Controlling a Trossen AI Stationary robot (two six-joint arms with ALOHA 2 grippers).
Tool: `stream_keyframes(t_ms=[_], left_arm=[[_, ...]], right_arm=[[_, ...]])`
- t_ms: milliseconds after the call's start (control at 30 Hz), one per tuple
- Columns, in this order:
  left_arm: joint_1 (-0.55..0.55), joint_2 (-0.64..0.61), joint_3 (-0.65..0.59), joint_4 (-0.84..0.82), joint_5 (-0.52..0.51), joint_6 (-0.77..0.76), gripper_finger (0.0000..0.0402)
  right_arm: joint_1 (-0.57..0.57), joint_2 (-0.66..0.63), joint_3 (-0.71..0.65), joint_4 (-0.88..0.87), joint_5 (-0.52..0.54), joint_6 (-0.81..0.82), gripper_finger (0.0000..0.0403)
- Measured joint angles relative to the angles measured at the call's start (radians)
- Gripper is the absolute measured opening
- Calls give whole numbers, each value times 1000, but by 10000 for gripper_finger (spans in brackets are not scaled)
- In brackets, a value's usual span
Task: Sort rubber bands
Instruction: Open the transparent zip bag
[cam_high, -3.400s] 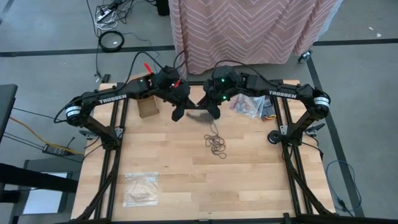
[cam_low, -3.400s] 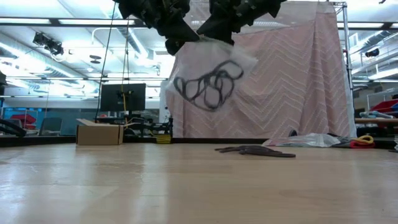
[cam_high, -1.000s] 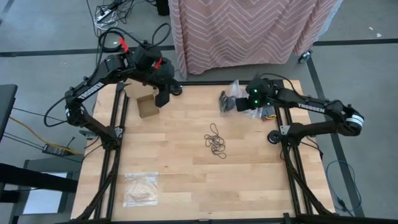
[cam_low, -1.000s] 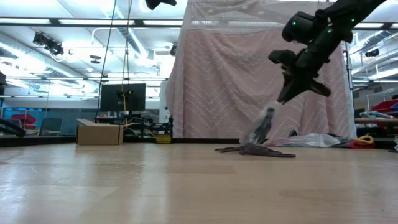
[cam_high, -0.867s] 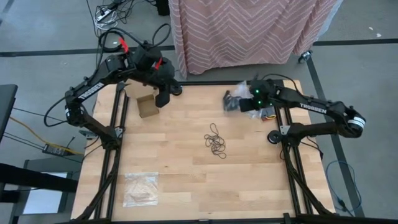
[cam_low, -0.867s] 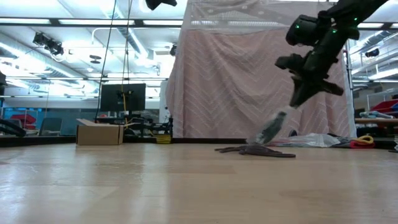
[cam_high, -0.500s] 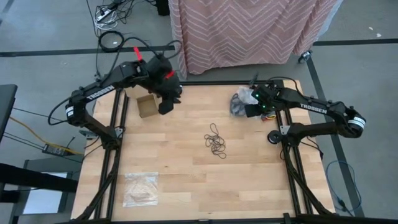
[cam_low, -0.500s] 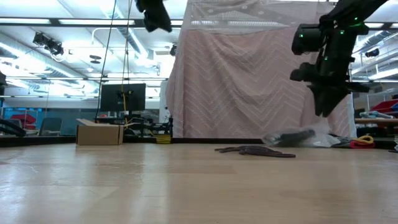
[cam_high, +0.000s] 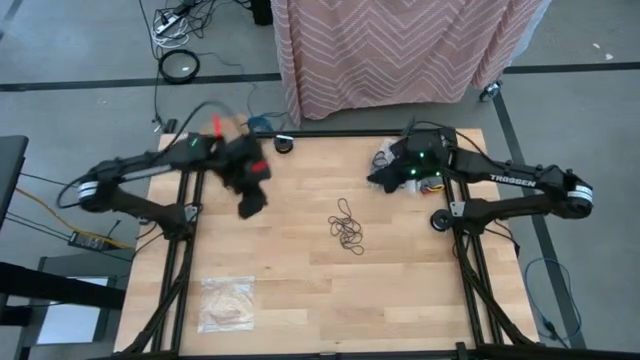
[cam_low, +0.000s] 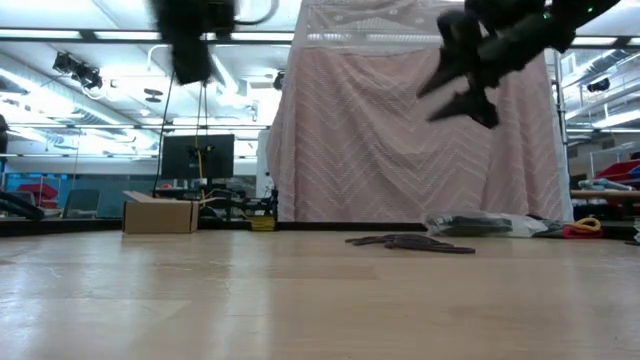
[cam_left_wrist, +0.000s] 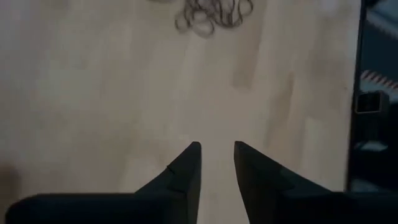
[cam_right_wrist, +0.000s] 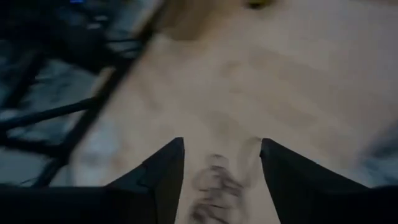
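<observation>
we see the rubber bands (cam_high: 347, 229) heaped mid-table on pale wood planks (cam_high: 300, 280) — a chevron curtain (cam_high: 400, 45) hangs beyond. our left gripper (cam_left_wrist: 216, 163) hovers left of them, fingers slightly parted, empty; the right gripper (cam_right_wrist: 221, 163) hangs far right, spread wide, empty.

A wooden table (cam_high: 300, 280) is seen from above, with a clear plastic bag (cam_high: 226, 303) laid near its front left corner. A pink zigzag-patterned cloth (cam_high: 400, 45) is hung behind the table's far edge
</observation>
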Motion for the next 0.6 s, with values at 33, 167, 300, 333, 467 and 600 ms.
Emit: stream_keyframes(t_ms=[33,167,300,333,467,600], left_arm=[[-39,-50,-59,23,-15,-85,91],[-233,-181,-252,72,-22,-372,76],[-418,-213,-388,152,-37,-537,69],[-456,-210,-421,199,-41,-566,69],[-577,-163,-534,373,-53,-671,68],[-659,-75,-598,477,-120,-744,68]], right_arm=[[34,8,0,31,-6,-1,185],[173,41,0,123,-36,-9,160],[294,79,-1,114,-52,-27,140],[319,89,-1,110,-54,-27,136],[398,125,-1,113,-53,-26,128],[445,157,-1,114,-51,-24,128]])
